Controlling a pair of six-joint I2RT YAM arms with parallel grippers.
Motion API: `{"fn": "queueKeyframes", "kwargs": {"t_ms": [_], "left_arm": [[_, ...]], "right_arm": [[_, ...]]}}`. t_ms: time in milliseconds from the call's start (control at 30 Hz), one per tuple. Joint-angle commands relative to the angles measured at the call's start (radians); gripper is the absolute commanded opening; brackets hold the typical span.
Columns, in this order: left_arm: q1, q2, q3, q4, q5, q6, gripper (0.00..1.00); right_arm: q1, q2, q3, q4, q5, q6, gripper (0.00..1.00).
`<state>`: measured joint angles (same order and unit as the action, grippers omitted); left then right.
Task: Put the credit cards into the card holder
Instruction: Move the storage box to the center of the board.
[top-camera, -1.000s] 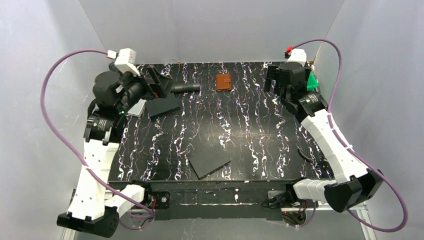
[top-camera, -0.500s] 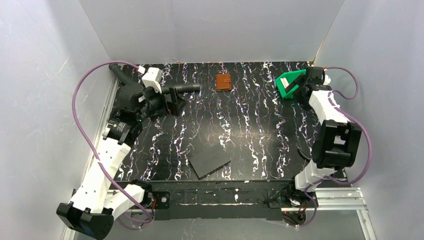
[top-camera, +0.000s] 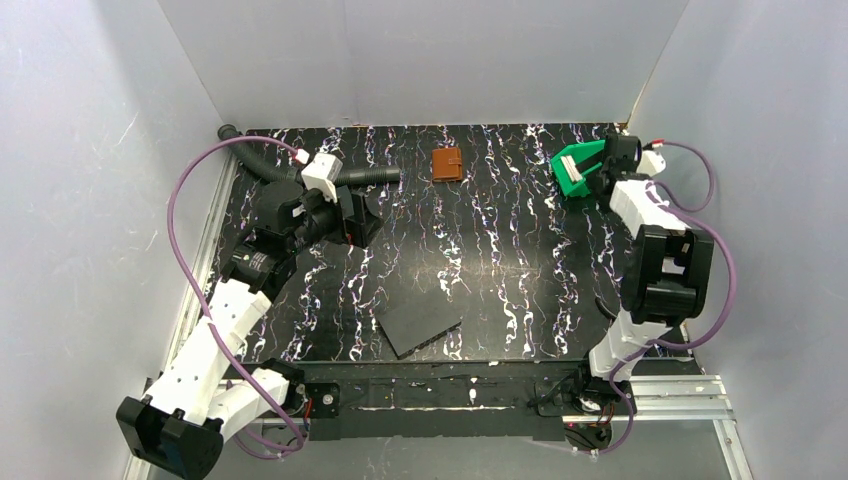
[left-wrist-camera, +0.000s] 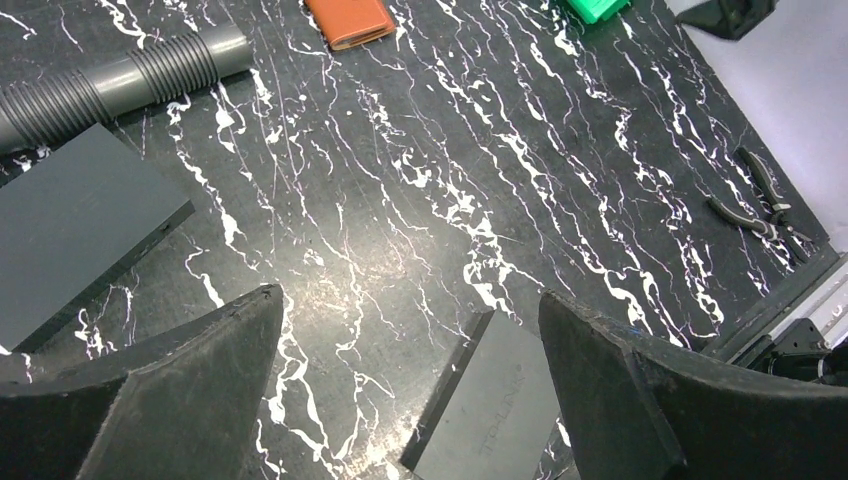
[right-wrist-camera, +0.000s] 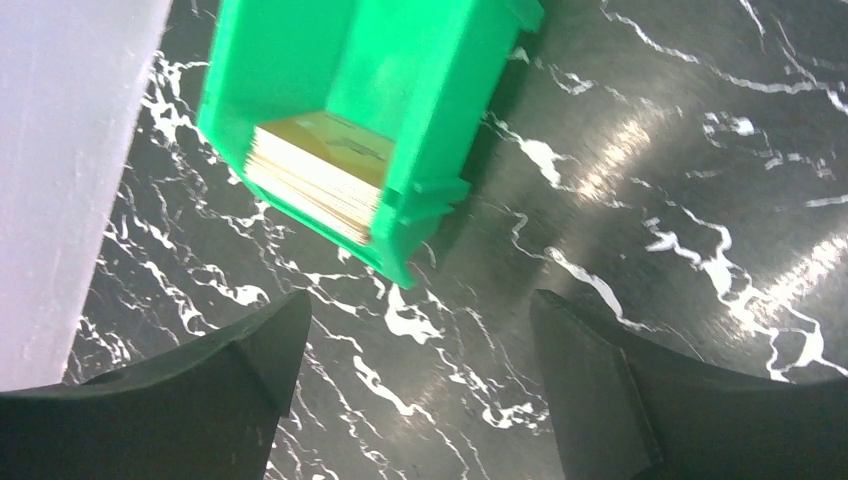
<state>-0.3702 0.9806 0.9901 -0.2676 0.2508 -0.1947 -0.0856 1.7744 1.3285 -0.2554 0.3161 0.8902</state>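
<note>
Left side first: the left gripper (left-wrist-camera: 405, 300) has its jaws spread wide with nothing between them, hanging above the black marbled table (top-camera: 500, 260) and touching nothing. Under it, a dark grey slab (left-wrist-camera: 70, 230) lies to its left, just beside a ribbed grey hose (left-wrist-camera: 120, 85). A second slab (left-wrist-camera: 500, 410) lies below the jaws, toward the near edge.

Move along to the far middle and there's the card holder (top-camera: 447, 164), brown, closed, flat on the table. It sits alone, well apart from both grippers. A small hand tool (left-wrist-camera: 760, 205) lies by the right edge.

Over to the right: the right gripper (right-wrist-camera: 420, 300) is just as wide open and empty, poised near the open end of the green bin (right-wrist-camera: 420, 90) without touching it. The credit cards (right-wrist-camera: 320, 165) are stacked inside that bin, yellow one on top. The bin sits in the far right corner, close to the wall.

Against half a second ago, the left arm has eased a little nearer and rightward and its purple cable has sagged lower. The right arm has barely budged. Wallet, bin and near slab lie where they were.
</note>
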Motion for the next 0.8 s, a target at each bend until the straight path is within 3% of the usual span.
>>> {"fn": "queueKeyframes", "kwargs": {"t_ms": [0,67,200,767], "left_arm": [[-0.014,-0.017,-0.012,0.045,0.029,-0.001,0.99],[-0.019,-0.015,-0.015,0.047,0.033,0.0,0.99],[-0.028,-0.007,-0.021,0.054,0.05,-0.007,0.99],[-0.038,0.034,-0.019,0.057,0.09,-0.02,0.99]], "right_arm": [[0.01,-0.096,-0.192,0.285,0.055,0.055,0.91],[0.01,-0.097,-0.237,0.399,0.056,0.027,0.92],[0.006,-0.051,-0.24,0.474,0.034,-0.018,0.93],[-0.04,0.065,-0.186,0.496,0.045,0.009,0.78]]}}
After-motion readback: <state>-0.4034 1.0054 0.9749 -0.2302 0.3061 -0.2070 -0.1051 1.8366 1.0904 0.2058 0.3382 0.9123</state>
